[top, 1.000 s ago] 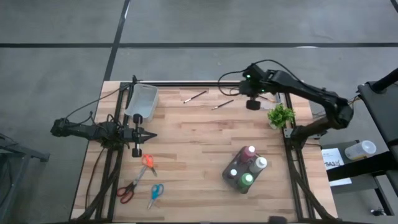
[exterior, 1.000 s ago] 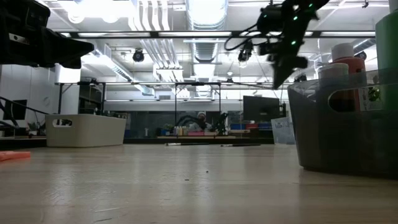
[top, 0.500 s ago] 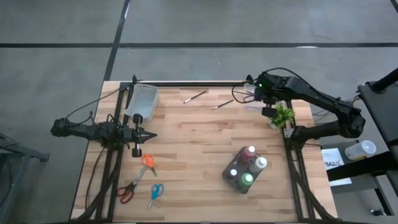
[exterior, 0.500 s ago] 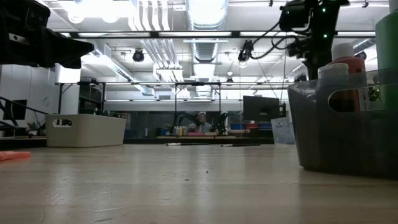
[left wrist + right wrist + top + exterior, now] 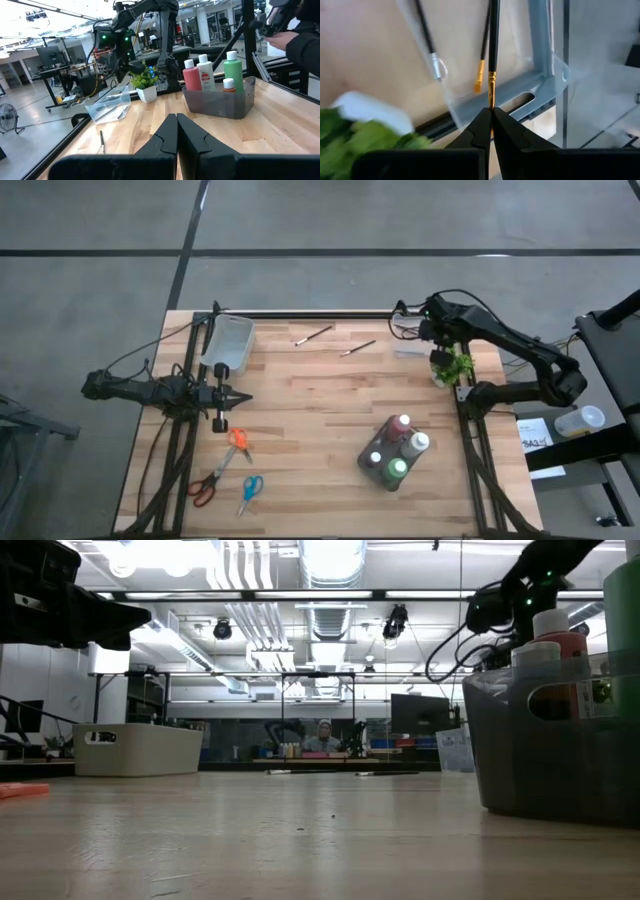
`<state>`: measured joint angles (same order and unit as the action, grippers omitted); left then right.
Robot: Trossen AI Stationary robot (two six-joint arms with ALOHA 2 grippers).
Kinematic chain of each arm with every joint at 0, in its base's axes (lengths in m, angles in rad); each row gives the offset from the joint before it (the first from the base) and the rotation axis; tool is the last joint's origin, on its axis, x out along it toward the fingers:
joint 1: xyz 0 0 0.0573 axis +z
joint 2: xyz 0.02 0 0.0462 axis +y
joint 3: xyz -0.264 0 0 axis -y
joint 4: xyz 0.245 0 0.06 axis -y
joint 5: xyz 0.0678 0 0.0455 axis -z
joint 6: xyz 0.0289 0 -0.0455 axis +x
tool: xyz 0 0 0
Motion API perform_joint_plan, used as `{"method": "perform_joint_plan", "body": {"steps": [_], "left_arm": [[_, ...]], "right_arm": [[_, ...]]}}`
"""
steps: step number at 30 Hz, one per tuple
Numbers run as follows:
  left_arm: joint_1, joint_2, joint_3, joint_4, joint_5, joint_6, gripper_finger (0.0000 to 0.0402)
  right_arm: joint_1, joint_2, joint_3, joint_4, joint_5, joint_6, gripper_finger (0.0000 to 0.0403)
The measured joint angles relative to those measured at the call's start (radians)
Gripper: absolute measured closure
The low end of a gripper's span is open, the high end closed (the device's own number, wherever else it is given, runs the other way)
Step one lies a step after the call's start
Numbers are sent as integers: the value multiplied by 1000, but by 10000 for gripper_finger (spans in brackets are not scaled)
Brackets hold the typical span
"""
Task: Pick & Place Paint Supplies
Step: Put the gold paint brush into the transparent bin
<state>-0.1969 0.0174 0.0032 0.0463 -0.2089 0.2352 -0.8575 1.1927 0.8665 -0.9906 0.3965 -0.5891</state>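
At the table's far right corner, the right gripper pinches a thin dark paintbrush over a clear plastic tray holding two more brushes. Four paint bottles stand in a grey tub. The left gripper, pressed together, waits at the left.

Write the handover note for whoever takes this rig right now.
Right gripper: shut on a paintbrush, held over the clear tray beside the potted plant at the table's far right corner.
Left gripper: shut, holding nothing, waiting at the left edge.
Done: two brushes lie in the clear tray; four paint bottles stand in the grey bin.
Left: release the held brush into the tray, then fetch the two loose brushes lying on the far side of the table.
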Motion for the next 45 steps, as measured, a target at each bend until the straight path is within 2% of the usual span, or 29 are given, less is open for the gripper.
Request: {"method": "perform_joint_plan", "body": {"steps": [7, 12, 42, 45], "left_arm": [[0, 0, 0, 0, 0, 0, 401], [0, 0, 0, 0, 0, 0, 401], [0, 0, 0, 0, 0, 0, 401], [0, 0, 0, 0, 0, 0, 401]], "right_arm": [[-89, 0, -63, 107, 0, -62, 390], [-88, 0, -80, 109, -4, -110, 390], [-88, 2, -91, 109, -4, -148, 390], [-88, 2, -91, 108, -4, -145, 380]]}}
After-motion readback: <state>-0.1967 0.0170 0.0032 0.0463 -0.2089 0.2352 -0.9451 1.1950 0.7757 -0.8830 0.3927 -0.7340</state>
